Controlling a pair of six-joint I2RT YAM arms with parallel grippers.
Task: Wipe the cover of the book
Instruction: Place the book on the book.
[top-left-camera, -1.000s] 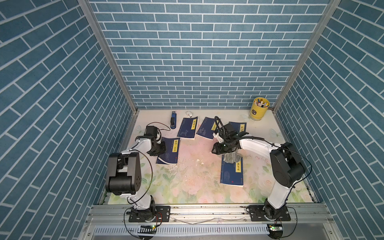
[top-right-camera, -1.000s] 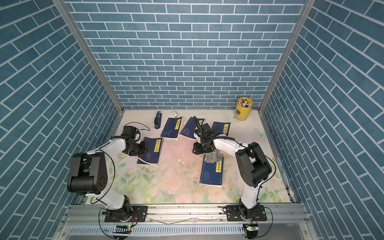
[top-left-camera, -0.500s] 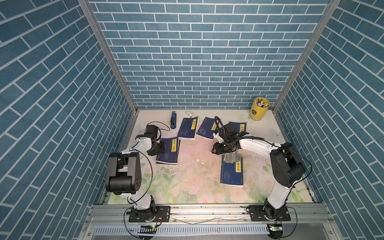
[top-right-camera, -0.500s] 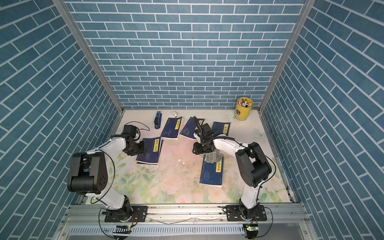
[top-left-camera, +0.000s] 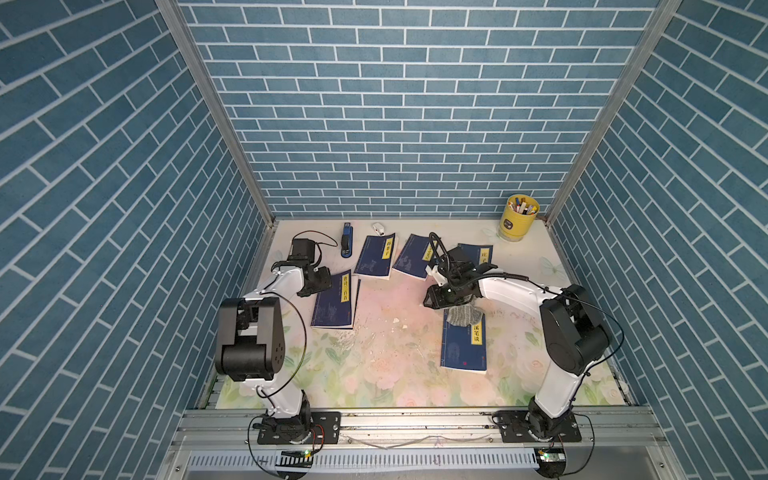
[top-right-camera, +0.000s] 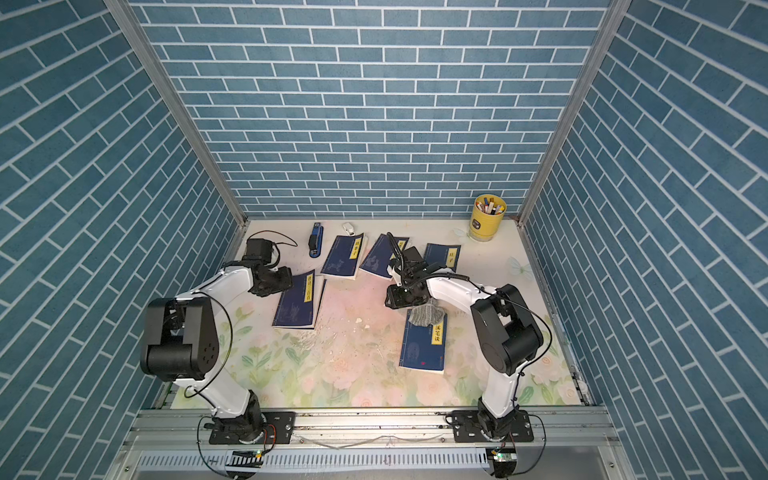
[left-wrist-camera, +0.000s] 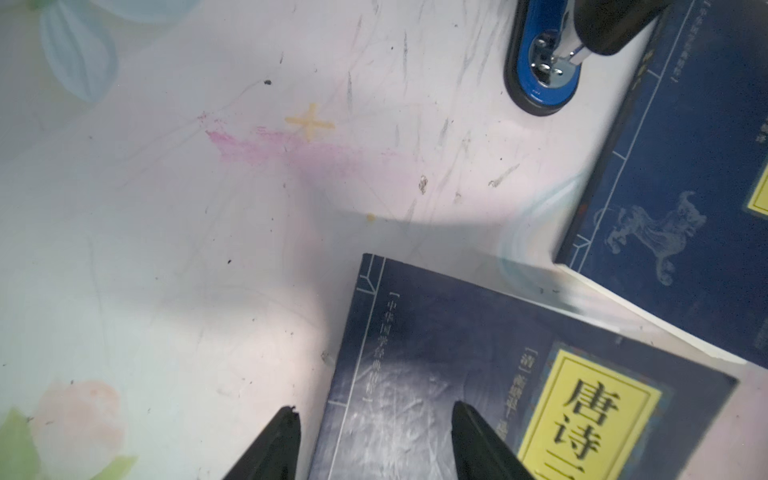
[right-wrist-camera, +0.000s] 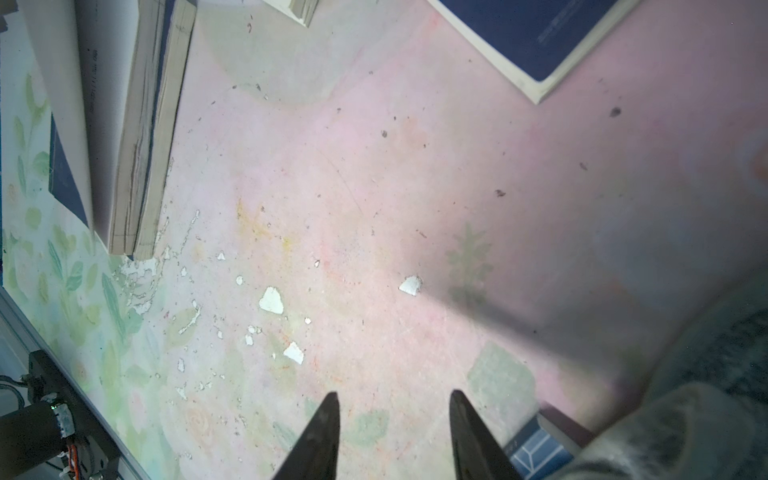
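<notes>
Two dark blue books with yellow title labels lie toward the front of the table. The right-hand book (top-left-camera: 464, 345) (top-right-camera: 424, 345) carries a crumpled grey cloth (top-left-camera: 463, 316) (right-wrist-camera: 685, 395) on its far end. My right gripper (top-left-camera: 430, 297) (right-wrist-camera: 394, 398) stands open over bare mat just left of the cloth, holding nothing. The left-hand book (top-left-camera: 336, 303) (left-wrist-camera: 436, 353) has a scuffed pale smear on its cover. My left gripper (top-left-camera: 322, 281) (left-wrist-camera: 376, 413) is open at that book's far left corner. One finger is over the cover, the other over the mat.
Three more blue books (top-left-camera: 376, 257) (top-left-camera: 413, 257) (top-left-camera: 478, 254) lie along the back, with a blue stapler (top-left-camera: 346, 245) to their left. A yellow cup of pens (top-left-camera: 517, 218) stands in the back right corner. White scraps (top-left-camera: 395, 321) dot the floral mat. Brick-patterned walls close in three sides.
My left gripper's jaws have spread apart at the left book's corner. The right arm, the cloth and the right book have stayed put.
</notes>
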